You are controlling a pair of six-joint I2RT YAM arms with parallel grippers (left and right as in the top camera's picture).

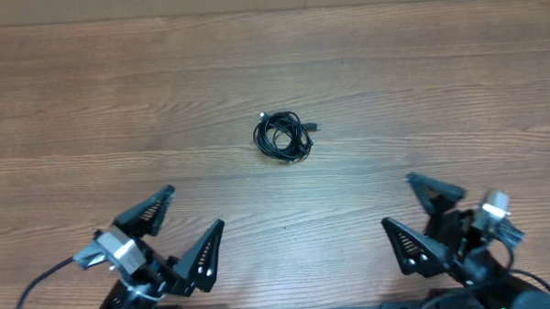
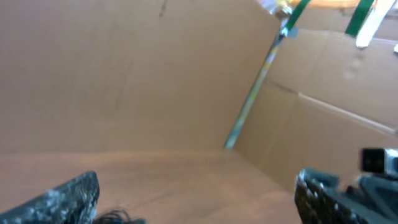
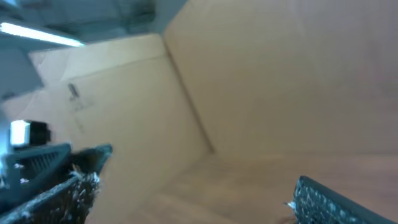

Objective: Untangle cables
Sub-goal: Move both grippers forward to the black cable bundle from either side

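A small bundle of tangled black cables point(image 1: 283, 136) lies on the wooden table point(image 1: 420, 94) near its middle. My left gripper point(image 1: 193, 212) is open and empty at the front left, well short of the bundle. My right gripper point(image 1: 398, 202) is open and empty at the front right. In the left wrist view the open fingers point(image 2: 196, 193) frame bare table, and a dark bit of cable point(image 2: 118, 218) shows at the bottom edge. In the right wrist view the open fingers point(image 3: 199, 186) frame bare table; no cable shows there.
Cardboard walls point(image 2: 155, 74) stand around the table's far side, with a taped seam point(image 2: 255, 93) between panels. The right wrist view shows the same cardboard walls point(image 3: 280, 74).
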